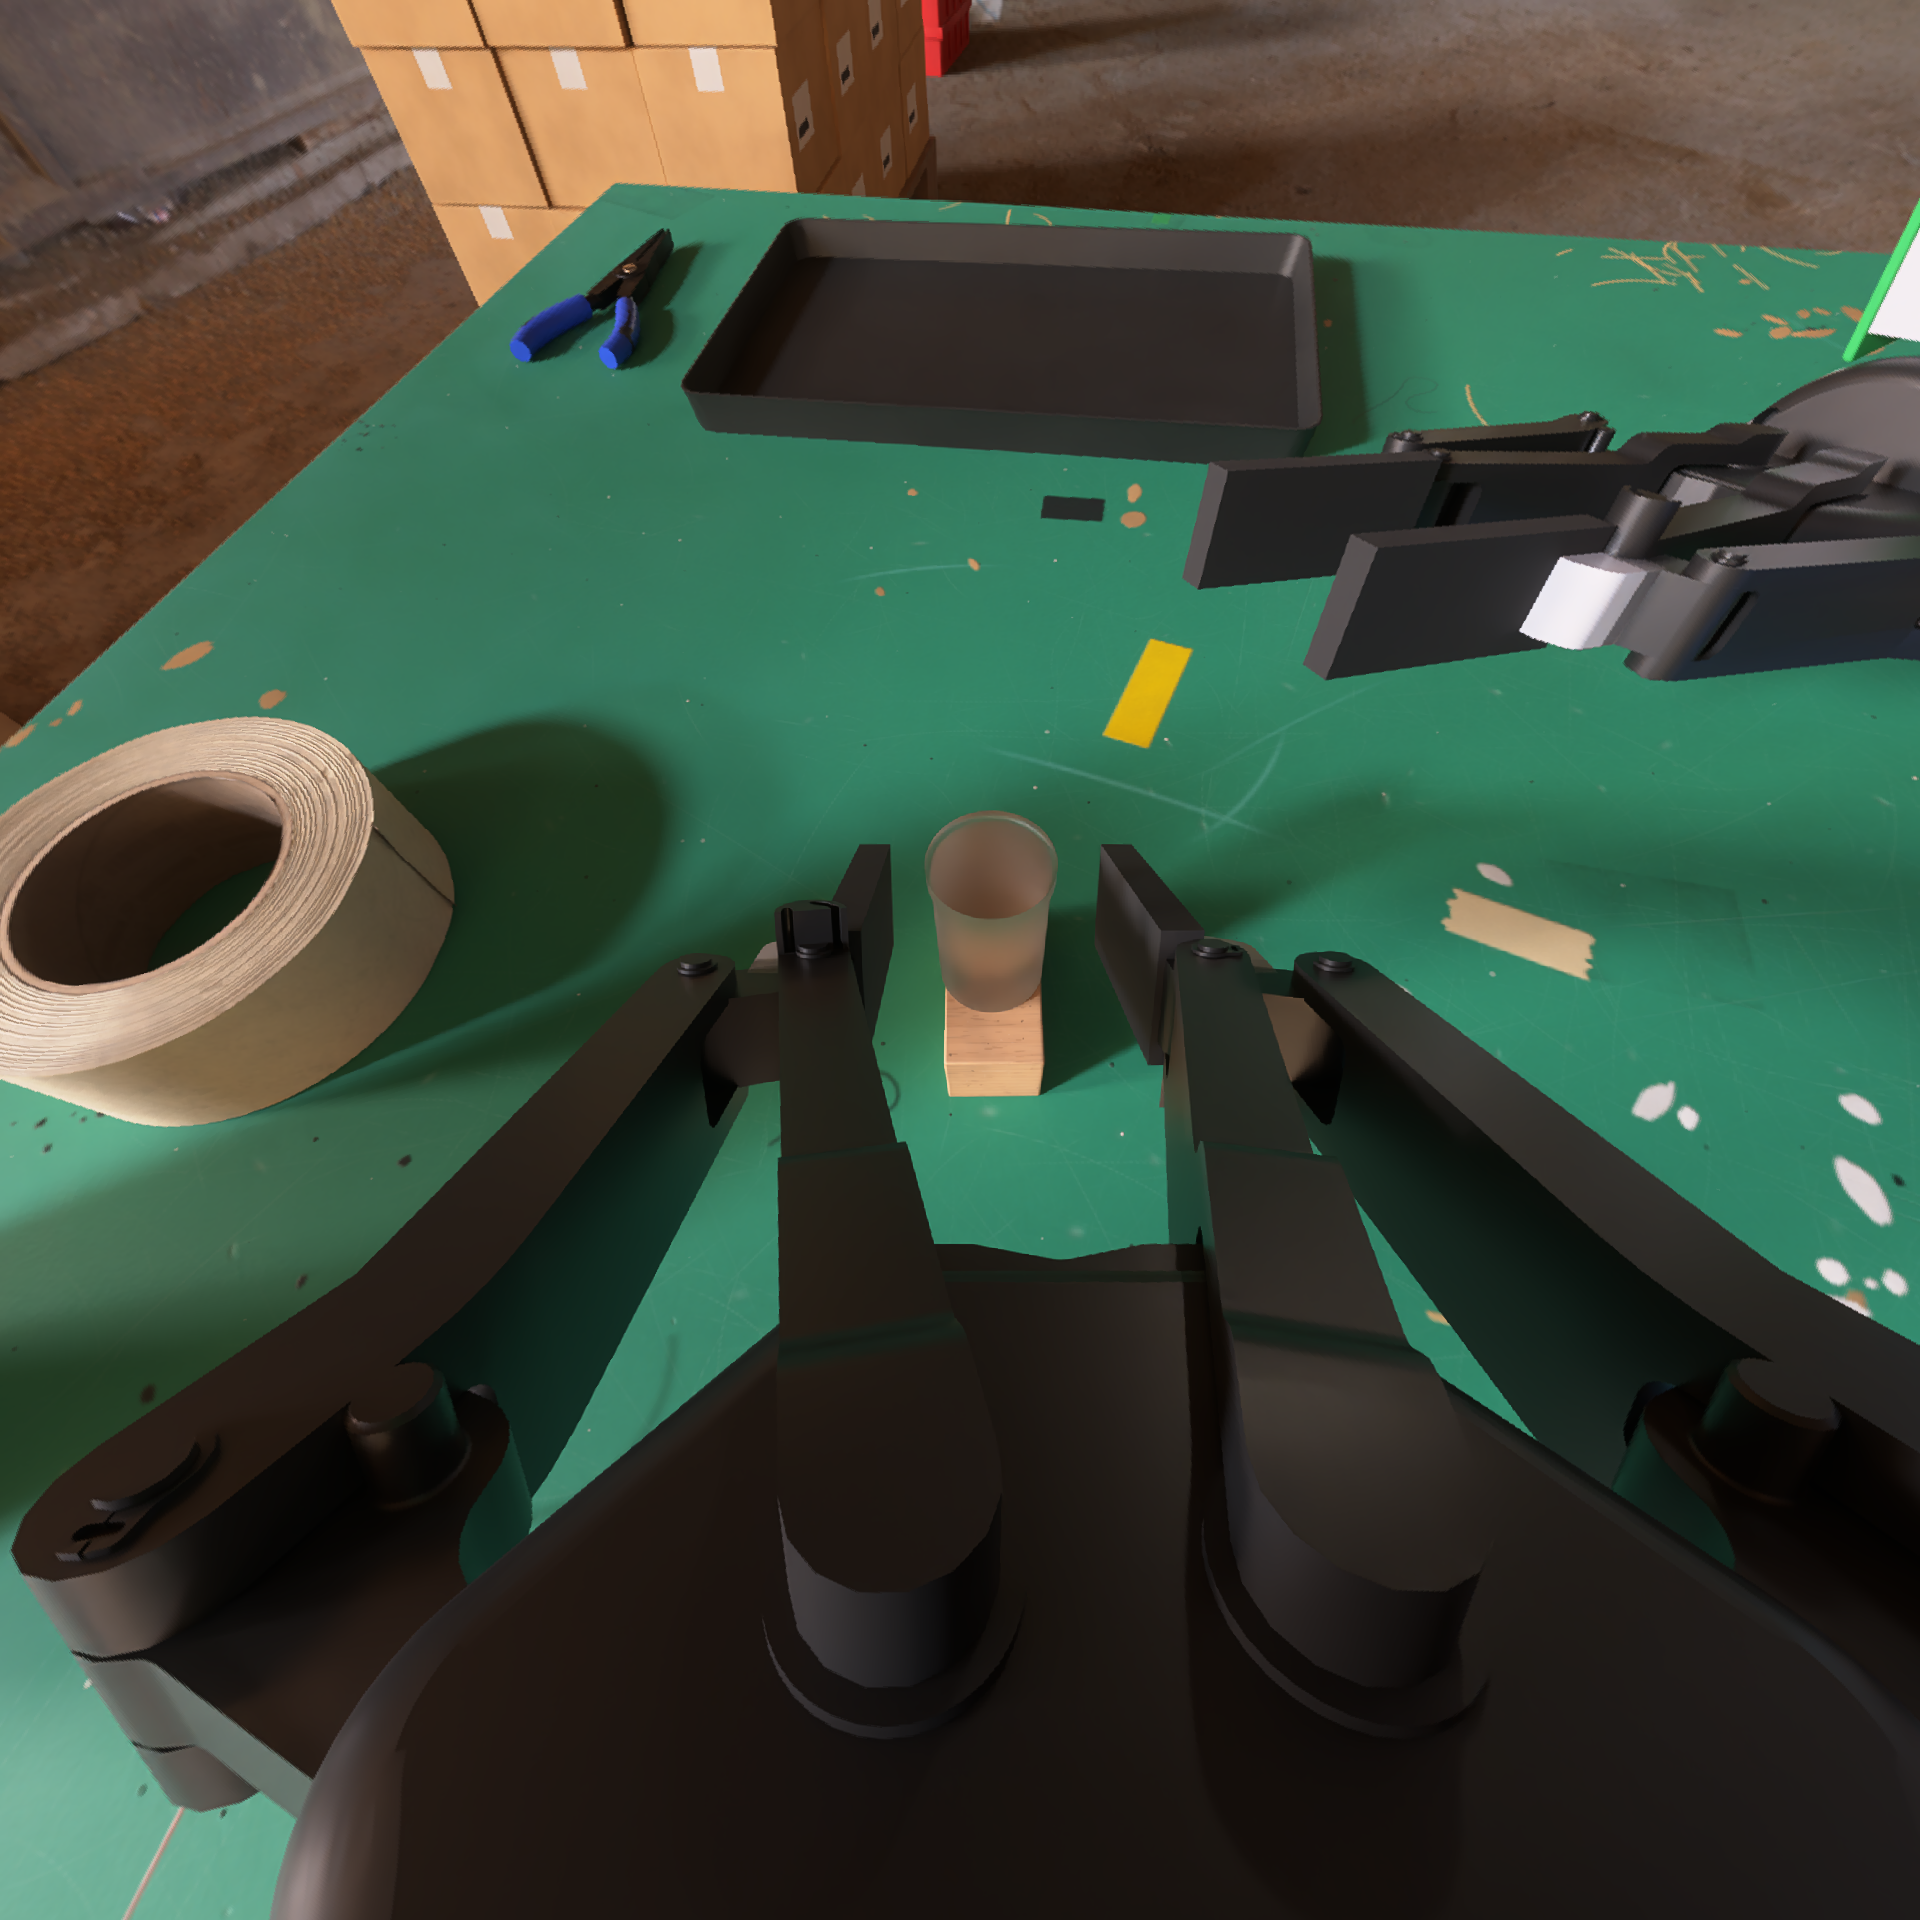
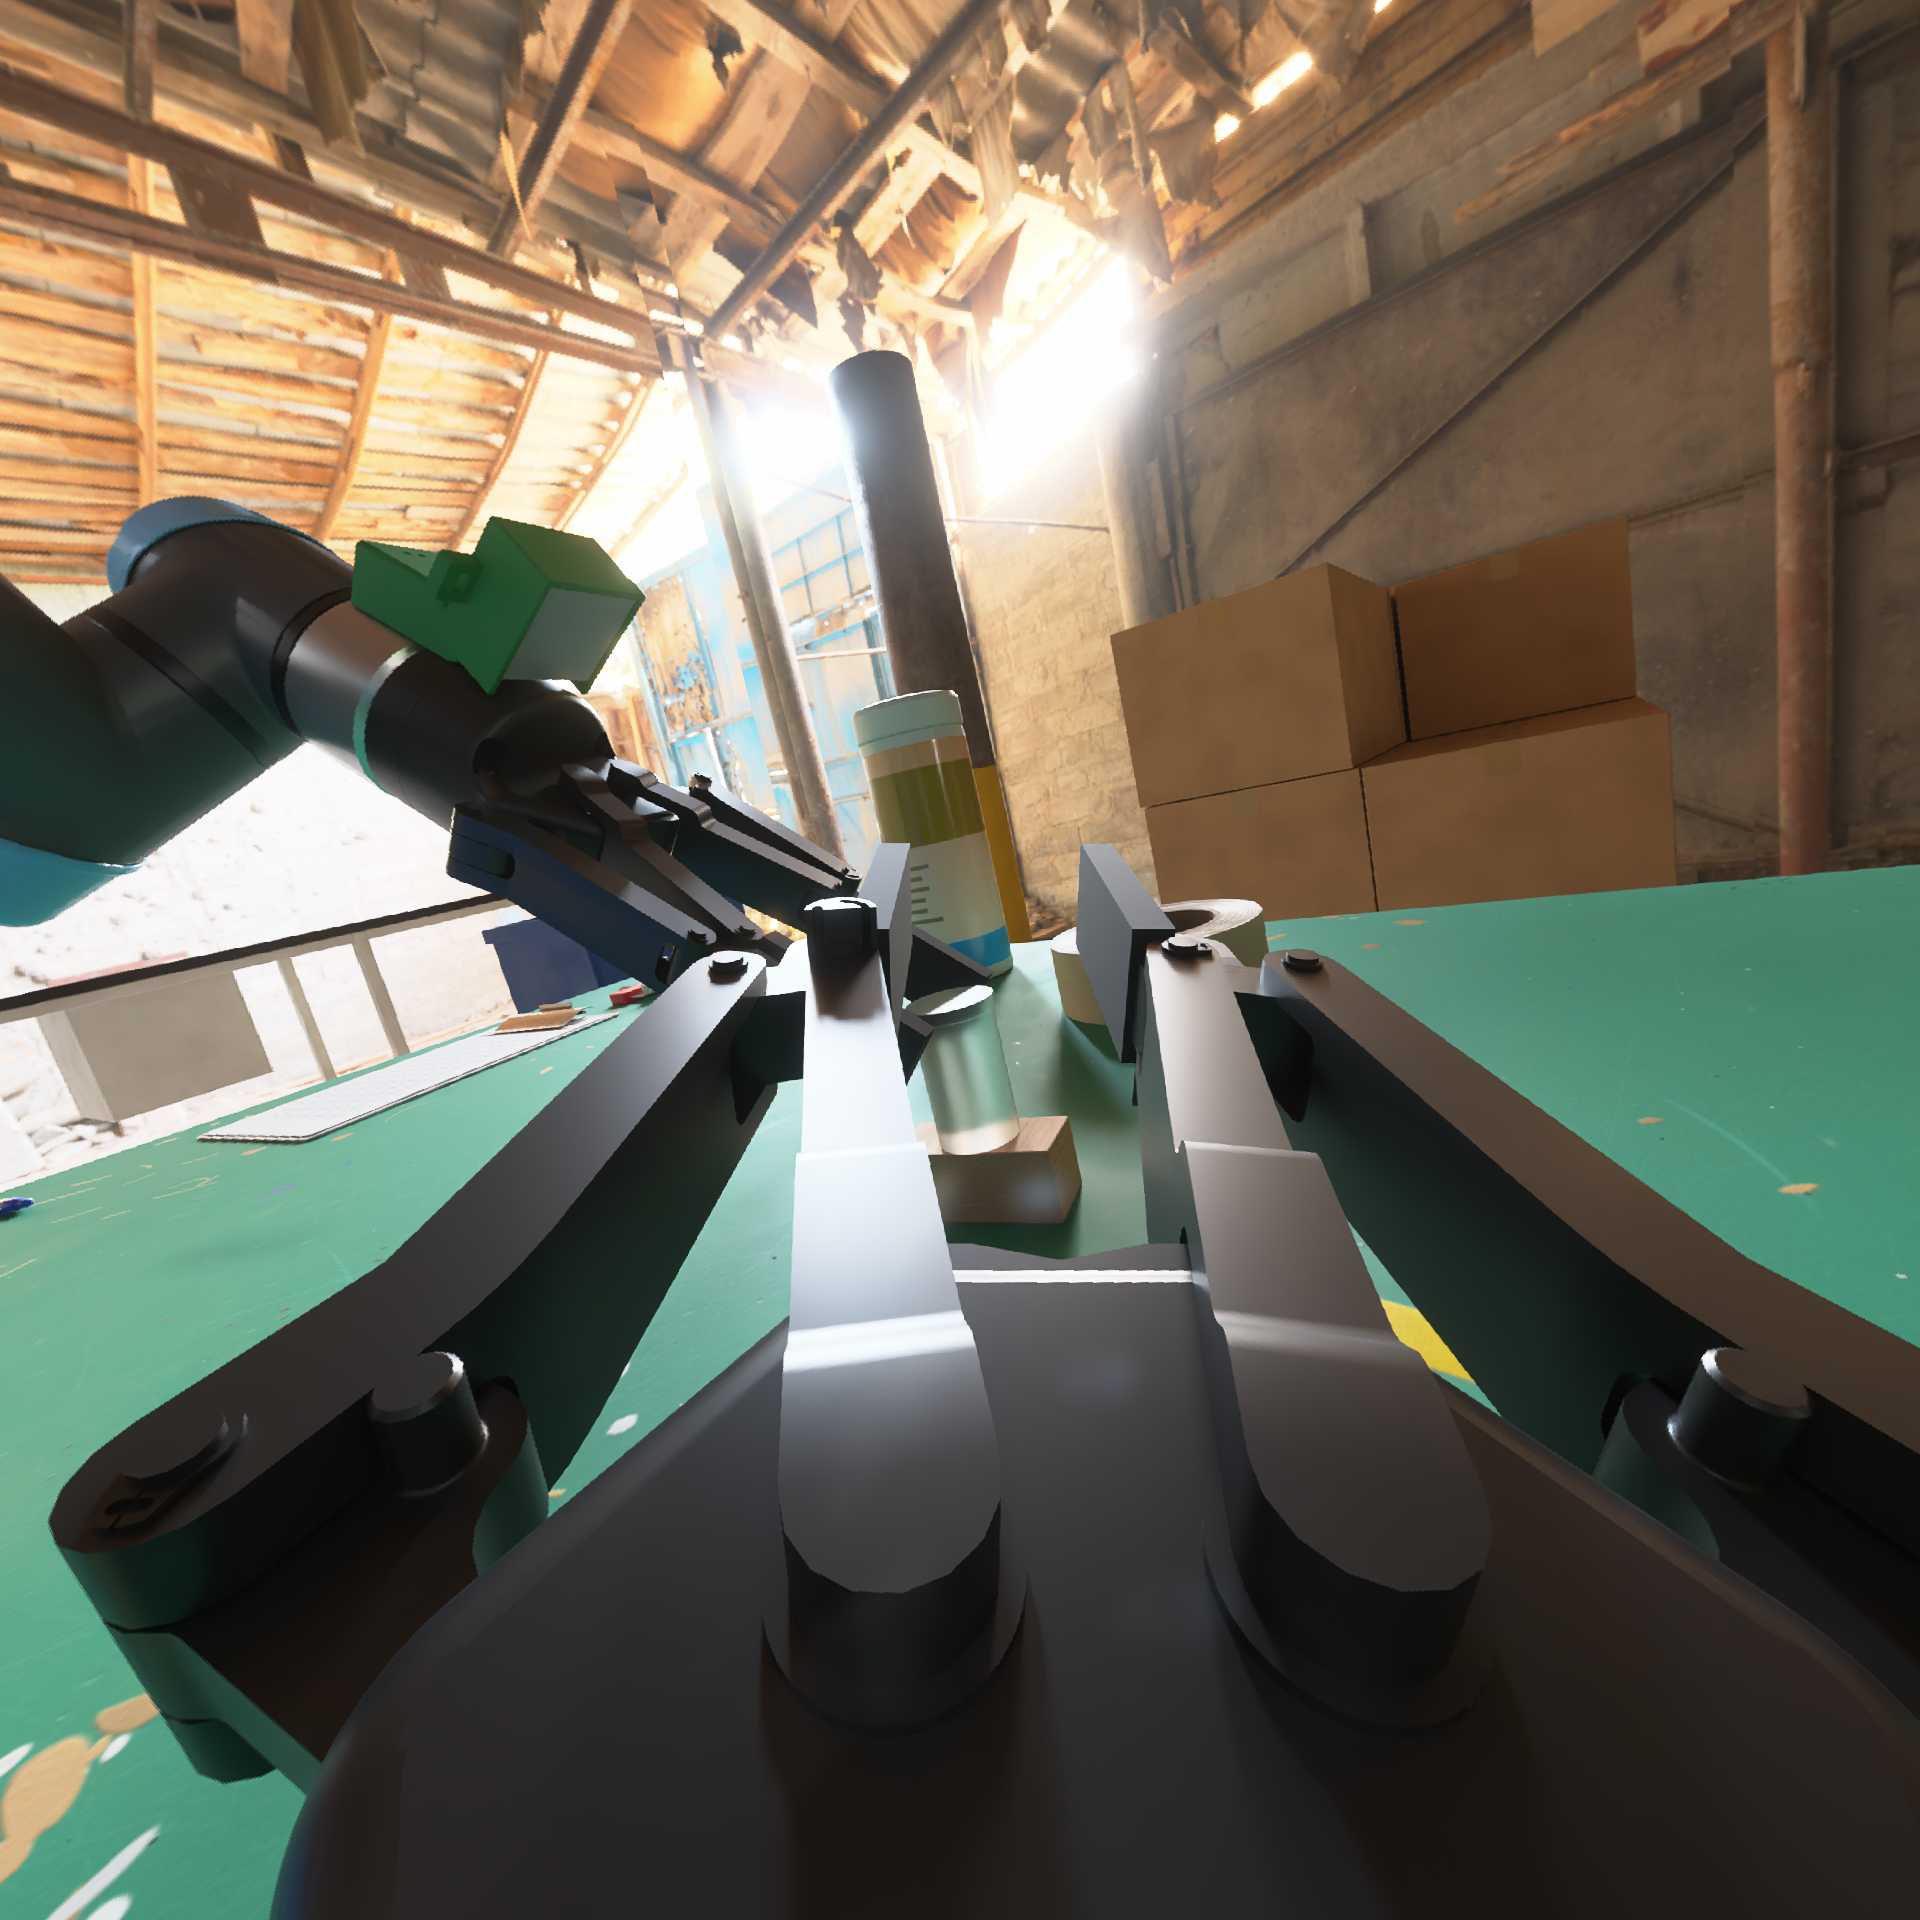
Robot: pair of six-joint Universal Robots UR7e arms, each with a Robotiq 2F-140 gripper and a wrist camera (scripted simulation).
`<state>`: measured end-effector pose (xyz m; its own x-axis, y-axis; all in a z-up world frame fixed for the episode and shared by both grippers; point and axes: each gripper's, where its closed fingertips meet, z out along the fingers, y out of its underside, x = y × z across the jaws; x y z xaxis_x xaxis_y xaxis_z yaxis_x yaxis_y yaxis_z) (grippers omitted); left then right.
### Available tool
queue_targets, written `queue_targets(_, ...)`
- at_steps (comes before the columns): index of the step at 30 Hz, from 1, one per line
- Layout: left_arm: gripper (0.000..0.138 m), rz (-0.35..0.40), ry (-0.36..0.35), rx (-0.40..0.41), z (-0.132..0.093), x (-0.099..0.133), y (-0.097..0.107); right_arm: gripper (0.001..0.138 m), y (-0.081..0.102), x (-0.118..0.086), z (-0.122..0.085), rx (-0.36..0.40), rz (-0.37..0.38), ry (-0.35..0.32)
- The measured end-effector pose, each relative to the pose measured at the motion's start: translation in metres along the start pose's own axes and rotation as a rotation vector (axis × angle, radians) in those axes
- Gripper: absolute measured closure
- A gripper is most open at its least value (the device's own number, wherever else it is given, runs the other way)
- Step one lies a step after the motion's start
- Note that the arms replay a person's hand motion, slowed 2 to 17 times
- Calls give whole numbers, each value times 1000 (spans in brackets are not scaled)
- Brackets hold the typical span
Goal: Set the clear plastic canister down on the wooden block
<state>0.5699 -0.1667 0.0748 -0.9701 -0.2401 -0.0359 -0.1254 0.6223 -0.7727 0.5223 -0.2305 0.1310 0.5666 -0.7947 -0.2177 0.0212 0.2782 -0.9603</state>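
The clear plastic canister (image 1: 992, 914) stands upright on the small wooden block (image 1: 994, 1055) on the green table (image 1: 623, 623). My left gripper (image 1: 994, 862) is open, with one finger on each side of the canister and a gap on both sides. In the right wrist view the canister (image 2: 966, 1081) stands on the block (image 2: 1013, 1174), with the left gripper (image 2: 935, 992) at its top. My right gripper (image 2: 997, 925) is open and empty, low over the table and short of the block. It also shows at the right of the left wrist view (image 1: 1262, 582).
A roll of brown tape (image 1: 208, 914) lies left of the block. A black tray (image 1: 997, 426) and blue-handled pliers (image 1: 592, 301) lie at the far side. A capped bottle (image 2: 930, 821) stands beyond the block. Cardboard boxes (image 2: 1403, 727) stand off the table.
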Motion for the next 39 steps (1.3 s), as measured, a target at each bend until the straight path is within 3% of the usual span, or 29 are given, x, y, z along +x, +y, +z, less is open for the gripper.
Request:
queue_targets(20,77,112,-84,65,-15,-10,8,95,0,-1,-1,2,-15,-1)
queue_targets(39,69,346,-181,133,-23,-23,18,93,2,-4,0,-15,-54,-10)
